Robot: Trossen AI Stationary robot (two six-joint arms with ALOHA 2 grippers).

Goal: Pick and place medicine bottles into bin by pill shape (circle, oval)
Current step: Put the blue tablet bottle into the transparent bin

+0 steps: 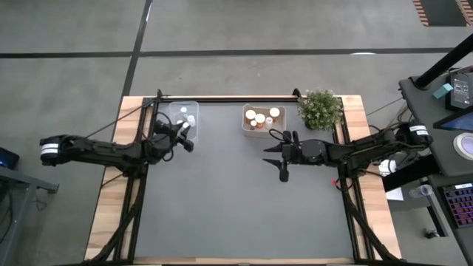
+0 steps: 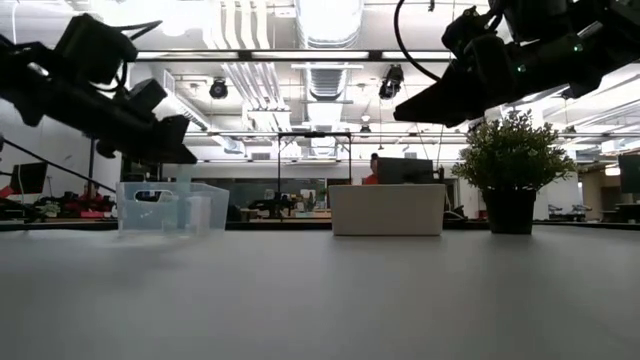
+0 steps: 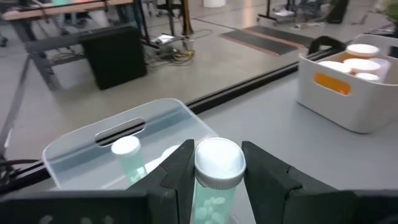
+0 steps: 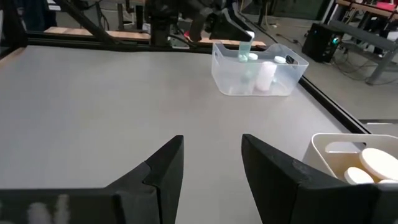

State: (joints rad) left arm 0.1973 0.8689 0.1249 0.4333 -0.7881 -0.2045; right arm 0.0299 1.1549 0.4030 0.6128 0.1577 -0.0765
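My left gripper (image 1: 188, 134) is shut on a small pale bottle with a white cap (image 3: 217, 176), just at the near rim of the clear plastic bin (image 1: 184, 118) at the table's far left. That bin holds a few white-capped pale bottles (image 3: 126, 152). A white bin (image 1: 262, 118) at the far middle holds orange bottles with white caps (image 1: 256, 117). My right gripper (image 1: 278, 157) is open and empty, high above the table's middle, just near of the white bin. My left gripper pinches the pale bottle between its two fingers, on the sides of the white cap (image 3: 216, 194). The bottle stands upright in the hold, cap up, lifted clear of the table.
A green potted plant (image 1: 321, 108) stands at the far right corner, next to the white bin. A dark rail (image 1: 229, 97) runs along the far edge. The grey mat (image 1: 236, 207) is bare over the middle and near half.
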